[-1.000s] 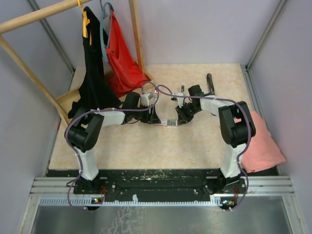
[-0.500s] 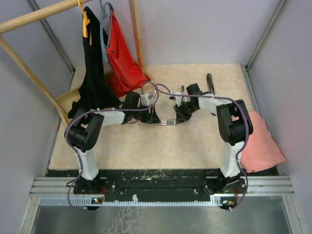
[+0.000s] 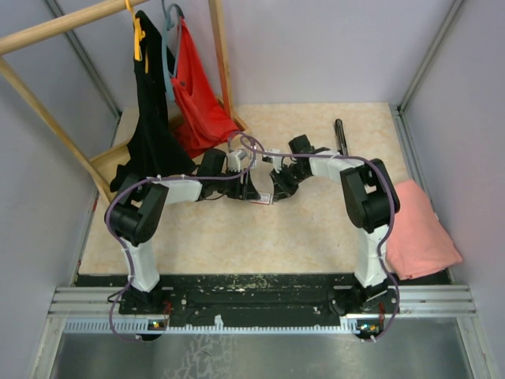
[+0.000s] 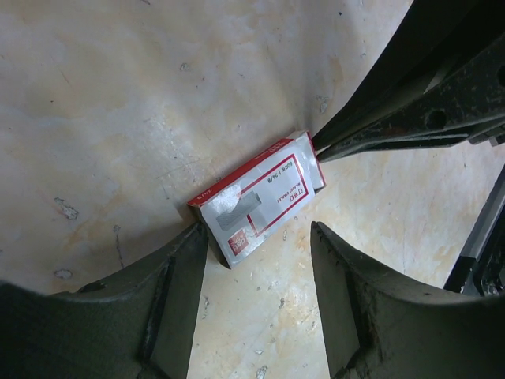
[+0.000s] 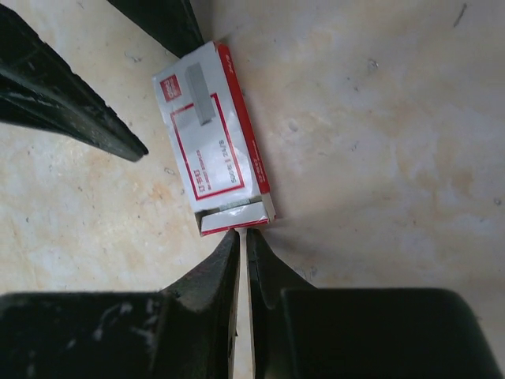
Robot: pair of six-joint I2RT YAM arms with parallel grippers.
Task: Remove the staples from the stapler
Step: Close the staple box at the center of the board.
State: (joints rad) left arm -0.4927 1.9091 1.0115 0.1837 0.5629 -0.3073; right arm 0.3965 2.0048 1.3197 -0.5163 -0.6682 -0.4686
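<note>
The slim black stapler (image 3: pixel 341 134) lies at the back right of the table, away from both grippers. The staples are in view. Between the grippers lies a small red-and-white box (image 3: pixel 264 198) of staples, flat on the table. My left gripper (image 4: pixel 259 230) is open, and its left fingertip (image 4: pixel 197 237) touches the near corner of the box (image 4: pixel 260 193). My right gripper (image 5: pixel 246 234) is shut with nothing between its fingers, its tips against the opened flap end of the box (image 5: pixel 213 142). From above, the left gripper (image 3: pixel 251 188) and right gripper (image 3: pixel 276 191) nearly meet.
A wooden rack (image 3: pixel 217 63) at the back left carries a black garment (image 3: pixel 154 126) and a red one (image 3: pixel 197 103) on hangers. A pink cloth (image 3: pixel 418 229) lies at the right edge. Grey walls close in the table's sides and back.
My right gripper has swung left across the table until its shut tips reach the box end. The left arm has stayed where it was.
</note>
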